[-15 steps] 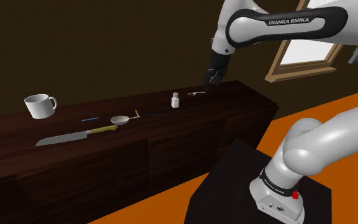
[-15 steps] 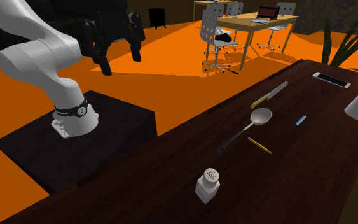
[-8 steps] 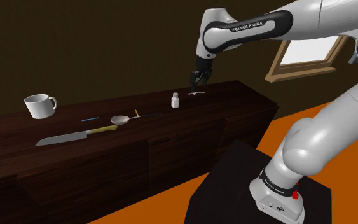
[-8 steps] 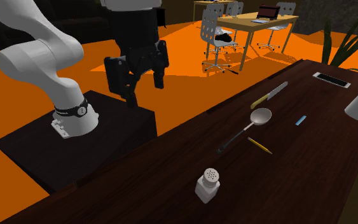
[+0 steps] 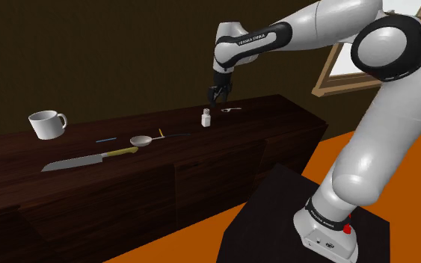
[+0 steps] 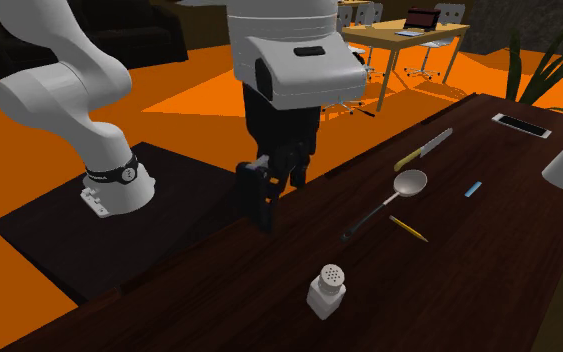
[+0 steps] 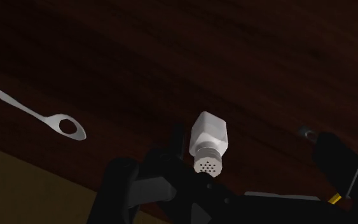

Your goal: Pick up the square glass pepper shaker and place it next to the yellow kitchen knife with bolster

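Swinging across toward the left of the shoulder view and dropping lower than half a second ago, the arm (image 5: pixel 276 37) has brought the jaws close over the pepper shaker (image 5: pixel 207 116). The jaws stand wide open and hold nothing. In the wrist view the shaker (image 7: pixel 209 137) shows in the gap between them, nearer one finger than the other, with no contact.

The shaker is a small white square-bodied bottle with a perforated cap. It stands upright on the dark tabletop (image 5: pixel 261 112), just right of centre in the shoulder view and at lower centre in the second exterior view (image 6: pixel 326 291).

The approach looks nearly done, and the grasp has not begun. Next, I judge, the jaws must centre over the shaker, descend around its body and close. A carry follows to the kitchen knife (image 5: pixel 89 159), which lies flat well apart, at left of centre in the shoulder view, its yellow handle pointing toward the shaker.

A white mug (image 5: pixel 46 124) stands upright at the frame's left. Whether it holds anything cannot be told, and the shaker's white body hides its contents.
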Robot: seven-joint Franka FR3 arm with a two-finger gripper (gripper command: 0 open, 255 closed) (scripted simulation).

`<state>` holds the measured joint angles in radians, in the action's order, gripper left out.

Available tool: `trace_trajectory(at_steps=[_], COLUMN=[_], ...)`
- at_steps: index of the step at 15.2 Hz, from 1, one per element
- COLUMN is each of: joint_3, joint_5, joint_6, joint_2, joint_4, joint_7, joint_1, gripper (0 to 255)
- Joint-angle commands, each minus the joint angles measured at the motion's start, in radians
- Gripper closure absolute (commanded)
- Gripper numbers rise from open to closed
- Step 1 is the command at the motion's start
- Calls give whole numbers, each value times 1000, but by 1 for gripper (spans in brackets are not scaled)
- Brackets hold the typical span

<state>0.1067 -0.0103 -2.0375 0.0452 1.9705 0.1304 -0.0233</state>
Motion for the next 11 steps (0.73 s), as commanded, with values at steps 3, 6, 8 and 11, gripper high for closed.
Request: trace_trajectory(at_steps=[3, 6, 8, 11], joint_3=[3, 2, 2, 1], joint_5=[16, 28, 28, 30], joint_6=[-5, 9, -3, -38], joint_2=[165, 293, 301, 315], joint_4=[-148, -282, -278, -257], joint_7=[32, 53, 54, 55], joint_1=[-10, -20, -21, -21], gripper=[0, 0, 0, 0])
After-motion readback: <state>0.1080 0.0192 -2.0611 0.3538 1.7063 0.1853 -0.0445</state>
